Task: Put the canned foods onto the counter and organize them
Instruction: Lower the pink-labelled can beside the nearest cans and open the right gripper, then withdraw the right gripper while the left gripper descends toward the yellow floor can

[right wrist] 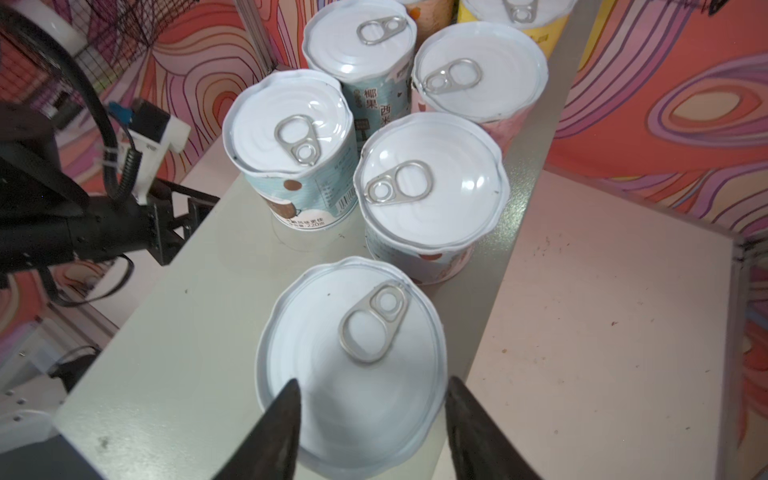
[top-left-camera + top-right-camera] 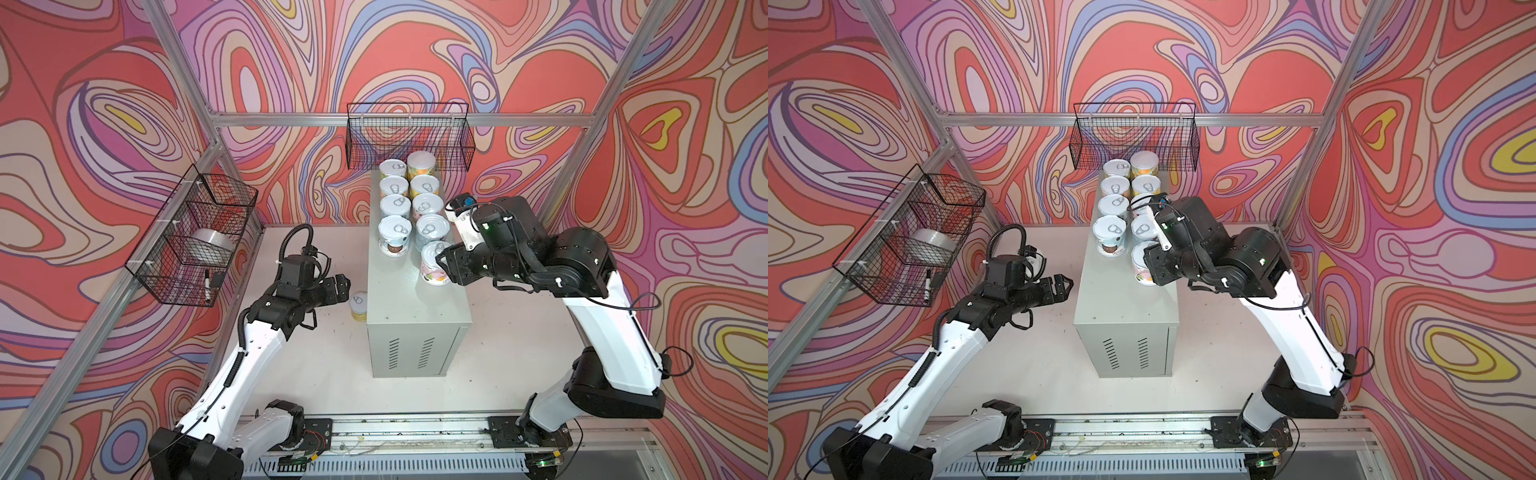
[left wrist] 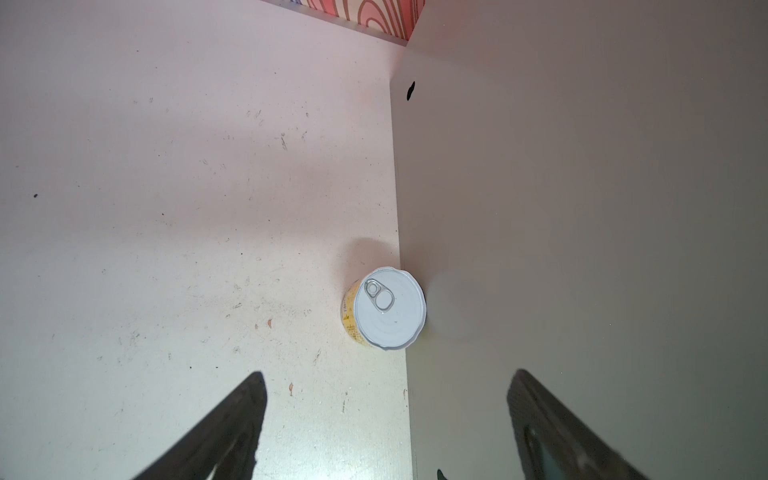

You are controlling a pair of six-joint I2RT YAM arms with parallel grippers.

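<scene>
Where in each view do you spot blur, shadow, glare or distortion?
Left wrist view: pincer fingers blurred and dark; the yellow can throws a soft shadow on the tabletop. Right wrist view: the nearest can looks stretched, its lid washed white. In both top views: frame posts splay outward.

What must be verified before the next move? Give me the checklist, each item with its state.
1. Right tool shut on the front can: not ok; it is half open.
2. Front can resting on the counter: ok.
3. Other cans on the counter upright, in two rows: ok.
4. Left tool open: ok.
5. Yellow can upright, clear of the left tool: ok.
6. All cans on the counter: not ok; the yellow can stands on the table beside the counter.
</scene>
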